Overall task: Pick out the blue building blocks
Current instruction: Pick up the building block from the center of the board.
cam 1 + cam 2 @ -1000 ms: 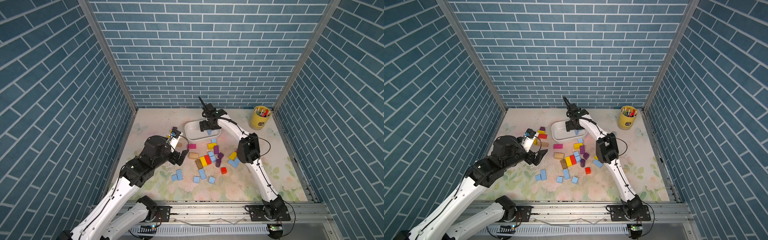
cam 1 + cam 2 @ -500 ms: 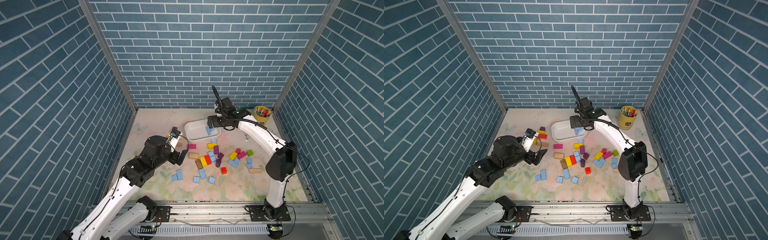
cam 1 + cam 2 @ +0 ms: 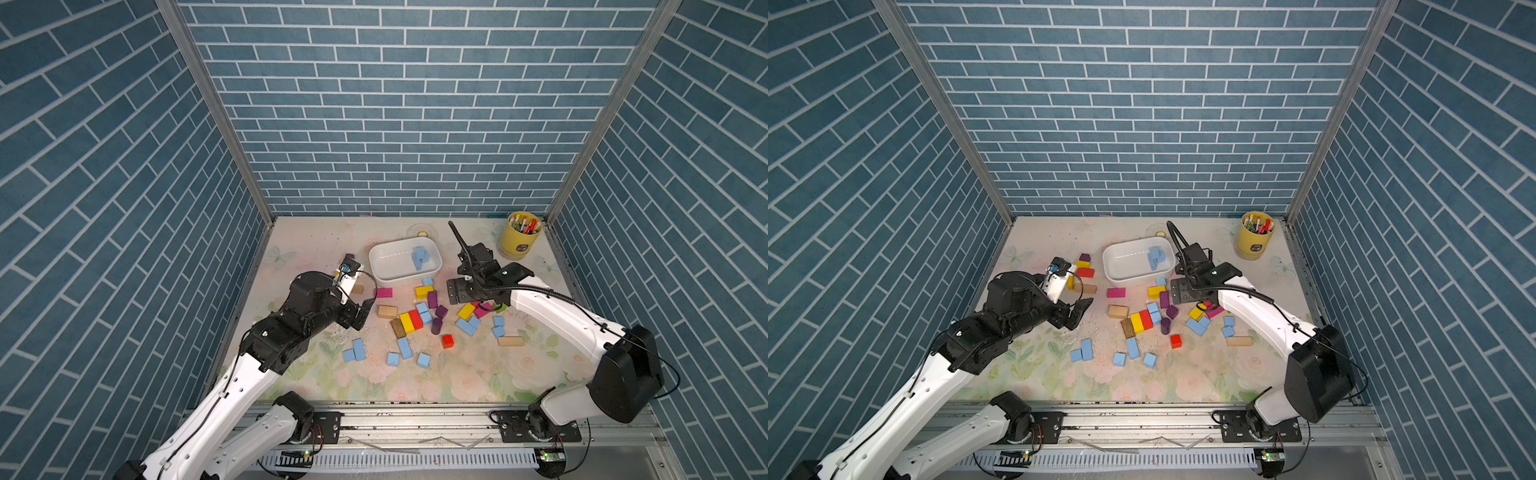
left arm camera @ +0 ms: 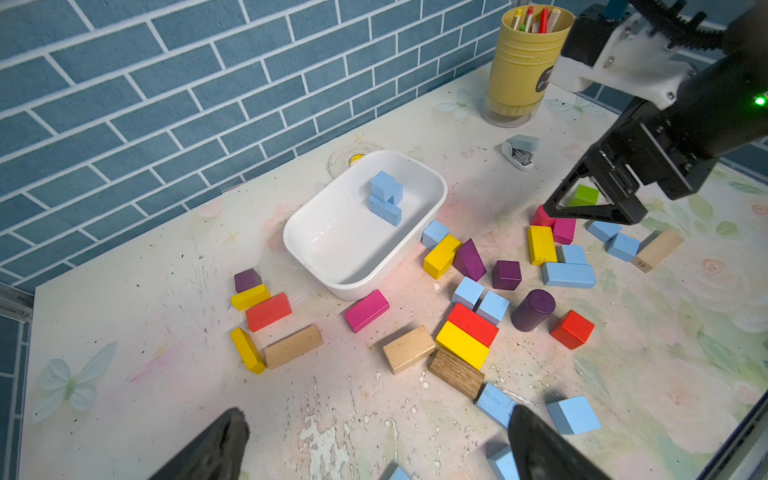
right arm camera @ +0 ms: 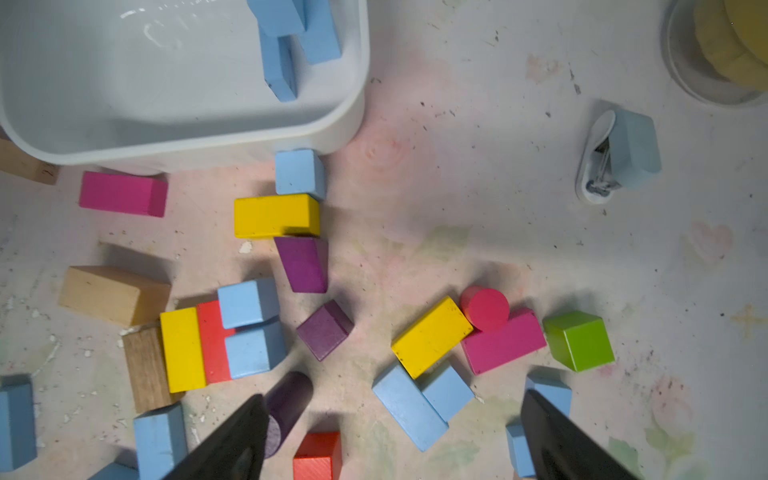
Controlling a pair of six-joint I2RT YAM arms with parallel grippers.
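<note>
Three blue building blocks (image 3: 419, 257) (image 4: 386, 197) lie stacked in the white tub (image 3: 399, 279) (image 5: 249, 149). Several more are scattered over the table, among them a long one (image 5: 409, 407) (image 3: 465, 326), a pair (image 3: 354, 349) at the front left and a cube (image 3: 427, 281) against the tub. My right gripper (image 3: 457, 291) (image 5: 395, 401) hangs open and empty just right of the tub's front, above the long blue one. My left gripper (image 3: 359, 313) (image 4: 378, 415) is open and empty over bare table left of the pile, with blue blocks (image 4: 496, 405) by one finger.
Yellow, red, purple, pink and green blocks (image 3: 409, 321) and tan wooden ones (image 3: 387, 311) lie mixed with the blue. A yellow pen cup (image 3: 521, 235) stands at the back right, a stapler (image 4: 519, 151) near it, and a small clear dish (image 3: 423, 230) behind the tub.
My right arm has swung away from above the tub, to the right and forward, and its gripper now hangs over the scattered blocks. The left arm has not moved.
</note>
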